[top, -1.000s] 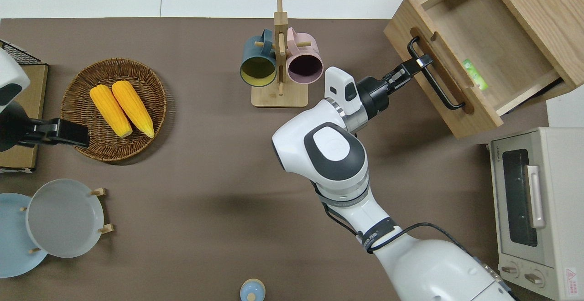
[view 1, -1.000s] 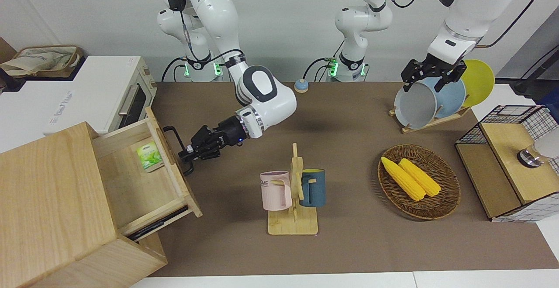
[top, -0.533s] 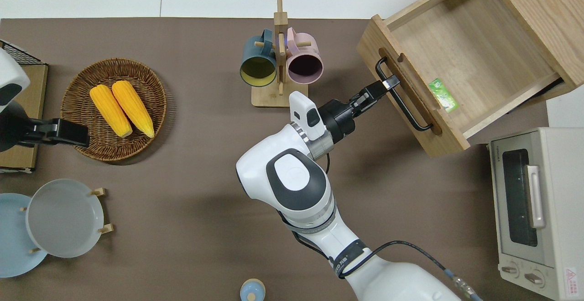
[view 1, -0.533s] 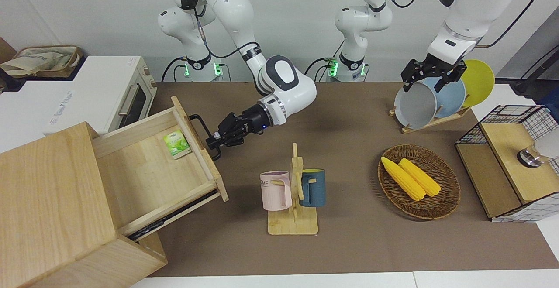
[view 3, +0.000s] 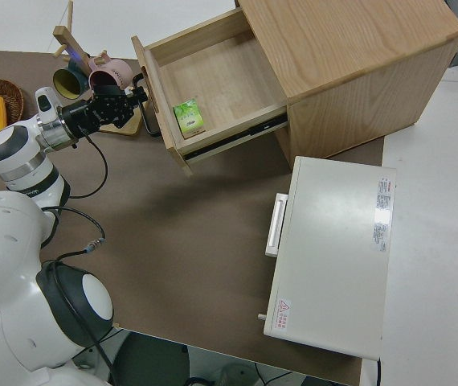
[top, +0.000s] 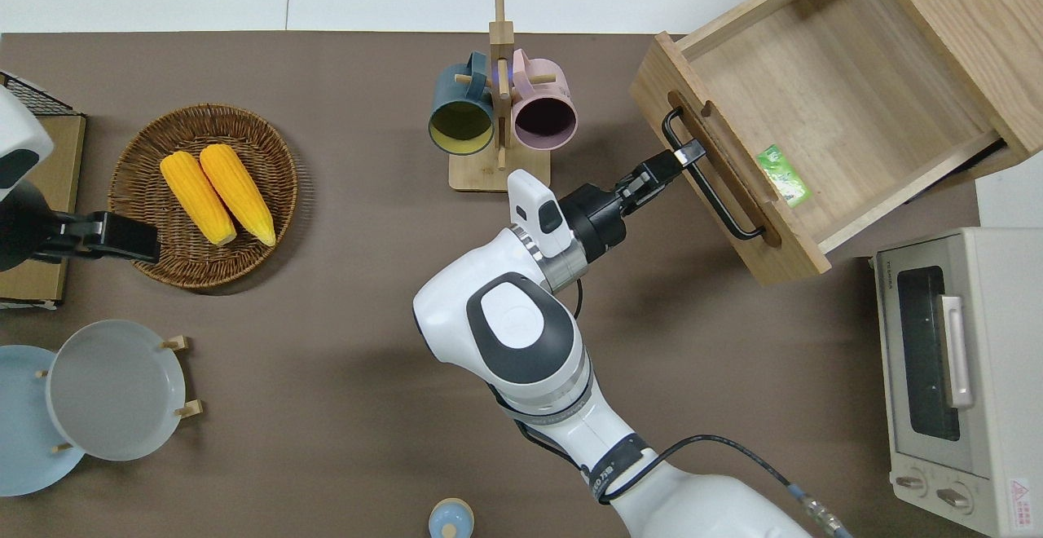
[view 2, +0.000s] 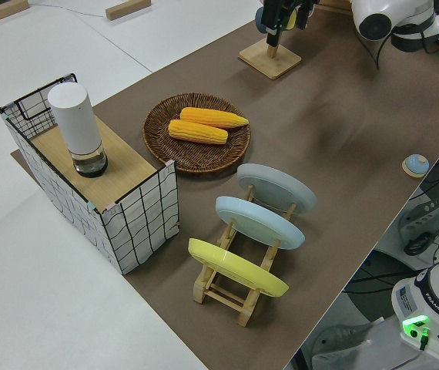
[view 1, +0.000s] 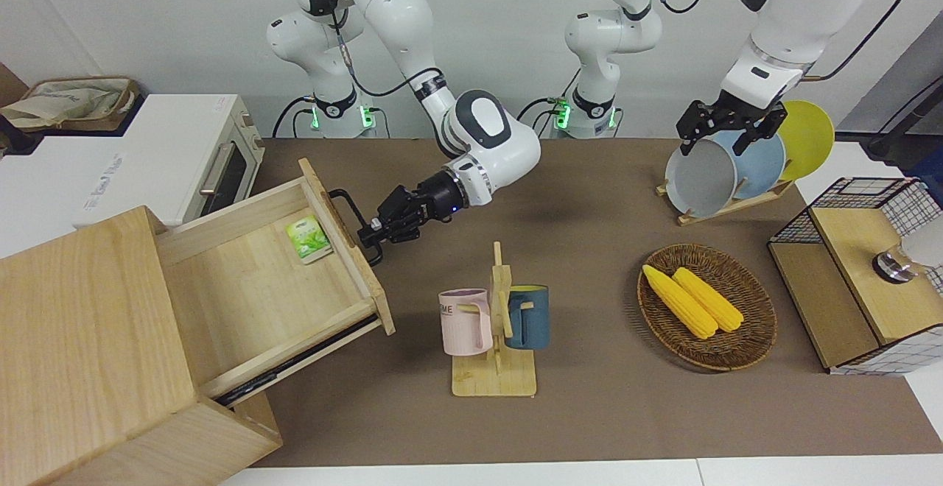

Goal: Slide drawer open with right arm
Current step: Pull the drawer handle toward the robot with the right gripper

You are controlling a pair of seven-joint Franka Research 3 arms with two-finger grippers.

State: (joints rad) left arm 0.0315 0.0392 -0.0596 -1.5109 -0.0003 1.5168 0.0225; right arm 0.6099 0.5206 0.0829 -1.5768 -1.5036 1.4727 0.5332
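The wide light-wood drawer (view 1: 250, 287) stands pulled far out of the big light-wood box (view 1: 81, 339). It also shows in the overhead view (top: 831, 90) and the right side view (view 3: 213, 80). My right gripper (view 1: 366, 234) is shut on the drawer's black bar handle (view 1: 352, 213), near the end of the bar farther from the robots, as the overhead view (top: 684, 155) shows. A small green packet (view 1: 308, 238) lies inside the drawer against its front panel. The left arm is parked.
A wooden mug rack (view 1: 495, 324) with a pink and a blue mug stands close to the drawer's front. A white toaster oven (view 1: 184, 155) is beside the box, nearer the robots. A corn basket (view 1: 707, 305), plate rack (view 1: 729, 162) and wire-mesh cabinet (view 1: 854, 272) are at the left arm's end.
The right gripper has pulled the handle toward the table's middle, and the drawer has slid farther out of the box. The green packet moved along with it. The left arm has not moved.
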